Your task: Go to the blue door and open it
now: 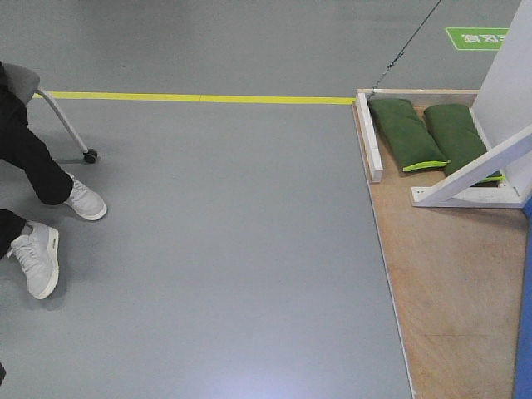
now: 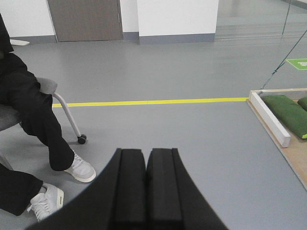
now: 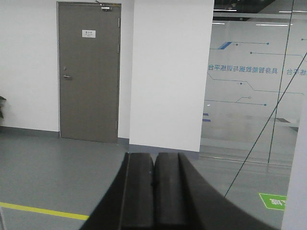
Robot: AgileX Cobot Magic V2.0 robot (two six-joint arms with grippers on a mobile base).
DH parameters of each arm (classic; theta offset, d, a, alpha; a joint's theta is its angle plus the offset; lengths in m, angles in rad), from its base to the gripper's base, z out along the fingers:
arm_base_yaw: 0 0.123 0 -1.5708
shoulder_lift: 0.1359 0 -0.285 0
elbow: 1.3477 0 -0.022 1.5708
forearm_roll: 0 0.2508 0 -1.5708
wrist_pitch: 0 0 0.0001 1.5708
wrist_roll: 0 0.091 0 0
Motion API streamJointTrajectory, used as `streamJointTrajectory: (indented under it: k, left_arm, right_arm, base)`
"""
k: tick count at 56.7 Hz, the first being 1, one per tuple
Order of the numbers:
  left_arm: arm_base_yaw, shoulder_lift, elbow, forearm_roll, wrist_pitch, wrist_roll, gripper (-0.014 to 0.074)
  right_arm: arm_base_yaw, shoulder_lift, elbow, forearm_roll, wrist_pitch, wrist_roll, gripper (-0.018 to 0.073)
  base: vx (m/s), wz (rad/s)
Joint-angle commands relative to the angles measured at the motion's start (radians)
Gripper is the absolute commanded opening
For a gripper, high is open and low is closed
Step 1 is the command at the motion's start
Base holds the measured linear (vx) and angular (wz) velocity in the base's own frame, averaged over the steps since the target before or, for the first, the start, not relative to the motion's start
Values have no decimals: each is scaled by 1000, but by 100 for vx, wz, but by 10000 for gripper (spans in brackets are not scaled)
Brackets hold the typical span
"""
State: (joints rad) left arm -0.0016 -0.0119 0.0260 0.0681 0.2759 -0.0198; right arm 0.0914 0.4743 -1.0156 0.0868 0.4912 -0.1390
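Note:
Only a thin bright-blue strip of the blue door (image 1: pixel 525 332) shows, at the far right edge of the front view above the wooden platform (image 1: pixel 457 291). Its handle and lock are out of view. My left gripper (image 2: pixel 146 151) is shut, its black pads pressed together with nothing between them, pointing over the grey floor. My right gripper (image 3: pixel 154 155) is also shut and empty, aimed toward a white wall and a grey door (image 3: pixel 88 72) far ahead. Neither gripper is near the blue door.
A white diagonal brace (image 1: pixel 482 170) and two green sandbags (image 1: pixel 405 133) sit at the platform's far end. A seated person (image 2: pixel 29 110) with white shoes (image 1: pixel 37 258) and a wheeled chair (image 1: pixel 90 155) is at the left. A yellow floor line (image 1: pixel 199 98) runs across.

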Motion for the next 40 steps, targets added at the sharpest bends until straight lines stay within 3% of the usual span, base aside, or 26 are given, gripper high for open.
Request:
streamJointTrajectory:
  k: [1,19,26,34,40]
  left_arm:
    - [-6,-13,-26,-3,-85,-7,73]
    - [-6,-13,-26,-3,-85,-7,73]
    - [-6,-13,-26,-3,-85,-7,73]
    - [-6,-13,-26,-3,-85,-7,73]
    - [-6,-13,-26,-3,-85,-7,73]
  right_arm:
    - [-4,20,-28,-4,-90,-6,12]
    - [-5,110,-28,-18,-141,-6,12]
    - [-8,134,-28,-133,-251,-6,12]
    - [-110,136,-28,-271,-425,-6,12]
    - [-240,136,-28,-297,-518,-6,12]
  base:
    - [0,0]
    - [0,0]
    - [0,0]
    - [0,0]
    - [0,0]
